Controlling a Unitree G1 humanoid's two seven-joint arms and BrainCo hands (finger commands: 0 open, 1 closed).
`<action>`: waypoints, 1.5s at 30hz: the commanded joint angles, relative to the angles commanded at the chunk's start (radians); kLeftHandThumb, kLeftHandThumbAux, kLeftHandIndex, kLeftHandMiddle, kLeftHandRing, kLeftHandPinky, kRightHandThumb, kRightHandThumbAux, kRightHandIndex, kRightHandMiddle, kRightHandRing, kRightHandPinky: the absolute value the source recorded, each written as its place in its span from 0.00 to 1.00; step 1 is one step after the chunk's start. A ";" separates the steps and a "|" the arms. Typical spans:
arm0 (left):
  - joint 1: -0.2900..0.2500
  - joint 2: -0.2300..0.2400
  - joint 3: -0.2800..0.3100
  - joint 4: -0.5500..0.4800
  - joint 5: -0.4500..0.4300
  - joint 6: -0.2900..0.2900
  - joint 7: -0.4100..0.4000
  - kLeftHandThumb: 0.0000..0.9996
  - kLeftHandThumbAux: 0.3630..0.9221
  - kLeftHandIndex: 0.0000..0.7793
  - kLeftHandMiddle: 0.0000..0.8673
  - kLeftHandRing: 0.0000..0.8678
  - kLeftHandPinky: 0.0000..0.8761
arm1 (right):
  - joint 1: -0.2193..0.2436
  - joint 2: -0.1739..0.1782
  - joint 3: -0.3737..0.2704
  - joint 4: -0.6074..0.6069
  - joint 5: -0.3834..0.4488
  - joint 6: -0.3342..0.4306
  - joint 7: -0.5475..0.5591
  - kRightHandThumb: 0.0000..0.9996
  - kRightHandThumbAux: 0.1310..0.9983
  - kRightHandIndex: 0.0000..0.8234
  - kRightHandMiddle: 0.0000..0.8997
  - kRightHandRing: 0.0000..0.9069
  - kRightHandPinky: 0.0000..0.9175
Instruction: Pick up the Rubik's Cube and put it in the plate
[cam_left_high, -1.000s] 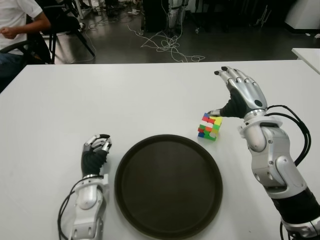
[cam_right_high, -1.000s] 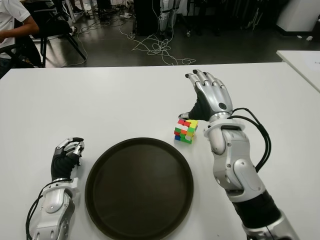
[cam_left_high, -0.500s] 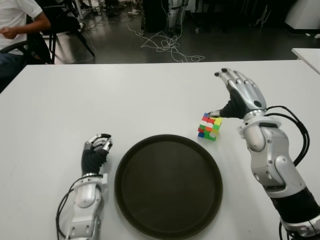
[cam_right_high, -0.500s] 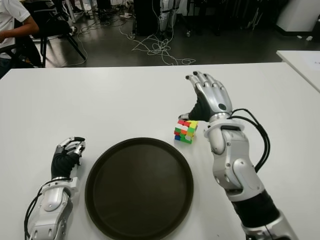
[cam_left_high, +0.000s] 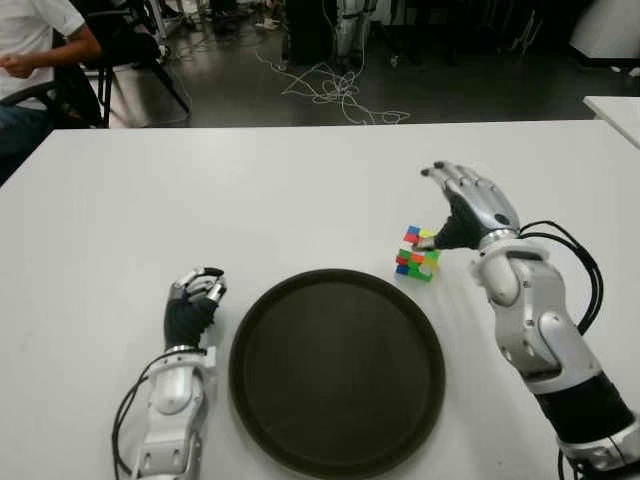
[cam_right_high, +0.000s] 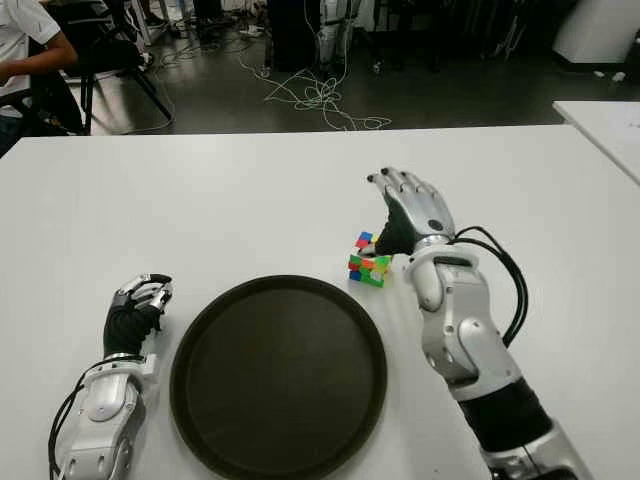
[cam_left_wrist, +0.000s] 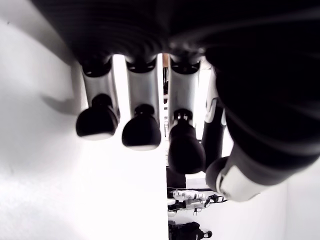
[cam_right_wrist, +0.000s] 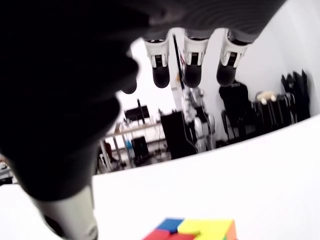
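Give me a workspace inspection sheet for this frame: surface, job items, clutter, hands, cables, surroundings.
Surface: white table, bare apart from the items below.
Job's things: Rubik's Cube on the table, just beyond the right edge of the plate; plate dark, round, nothing in it.
Clutter: nothing seen.
Hands: right hand arched over the cube from its right, fingers spread, not closed on it. Left hand beside the plate's left edge, fingers curled, holding nothing.
Cables: black cables looped along the right forearm and by the left forearm; loose white cables on the floor beyond the table.
Surroundings: a seated person at far left, chairs, a second white table at right.
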 joint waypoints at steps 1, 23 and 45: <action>0.000 0.000 0.000 -0.002 0.000 0.001 0.000 0.71 0.61 0.57 0.93 0.95 0.93 | -0.001 0.000 0.000 0.005 0.000 -0.002 0.000 0.00 0.79 0.06 0.05 0.07 0.08; 0.007 0.003 -0.011 -0.023 0.026 0.019 0.011 0.71 0.61 0.57 0.93 0.95 0.94 | -0.029 0.002 -0.001 0.087 0.005 -0.034 -0.019 0.00 0.77 0.06 0.06 0.07 0.08; 0.009 0.001 -0.010 -0.027 0.021 0.027 0.008 0.71 0.61 0.57 0.94 0.95 0.93 | -0.061 -0.001 -0.005 0.172 0.034 -0.094 -0.079 0.00 0.81 0.08 0.06 0.09 0.10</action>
